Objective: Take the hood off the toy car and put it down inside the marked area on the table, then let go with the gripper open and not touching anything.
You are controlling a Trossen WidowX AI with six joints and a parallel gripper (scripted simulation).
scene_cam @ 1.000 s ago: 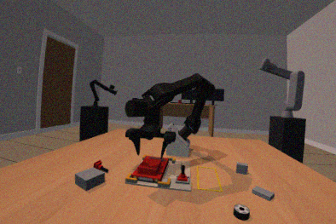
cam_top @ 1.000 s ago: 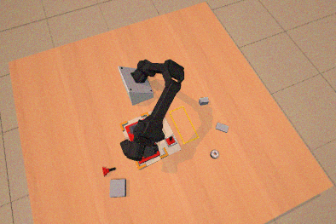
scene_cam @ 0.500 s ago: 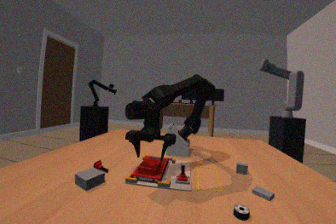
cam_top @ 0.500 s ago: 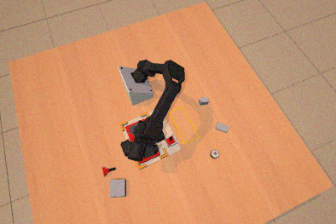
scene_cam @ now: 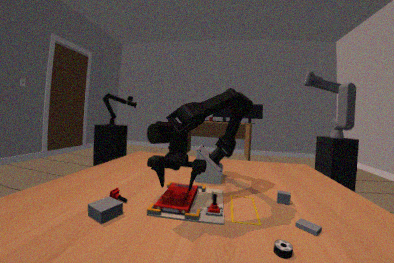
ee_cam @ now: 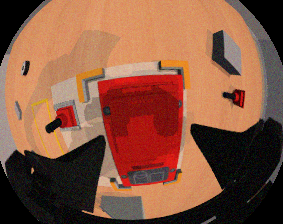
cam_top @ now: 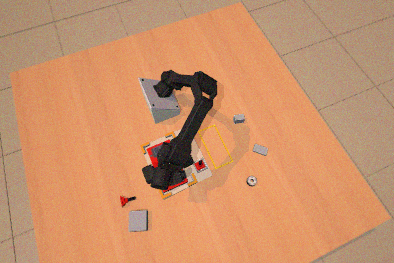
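Hand [cam_top: 170, 173] [scene_cam: 177, 188] [ee_cam: 149, 135] spread wide, empty, above the hood [cam_top: 153, 153] [scene_cam: 175, 198] [ee_cam: 142, 145], nearer the counter's [cam_top: 300, 207] [scene_cam: 50, 217] [ee_cam: 157, 30] left edge seen from above, long axis crosswise to the finger spread.

A toy car [scene_cam: 176, 197] [ee_cam: 144, 125] lies on a flat base plate [cam_top: 206, 172] [scene_cam: 204, 218] [ee_cam: 67, 90] on the table [cam_top: 90, 132] [scene_cam: 55, 217] [ee_cam: 147, 30]. In the exterior view, a small upright handle [cam_top: 200, 165] [scene_cam: 214, 206] [ee_cam: 62, 119] stands on the plate, right of the car. Further right is the marked area [cam_top: 224, 168] [scene_cam: 245, 223] [ee_cam: 40, 101]; beyond it lie a small block [cam_top: 239, 118] [scene_cam: 284, 197], a flat bar [cam_top: 260, 150] [scene_cam: 308, 227] and, nearest the front, a ring [cam_top: 248, 182] [scene_cam: 279, 251]. Left of the plate sits a large block [cam_top: 138, 221] [scene_cam: 105, 210] [ee_cam: 227, 51].
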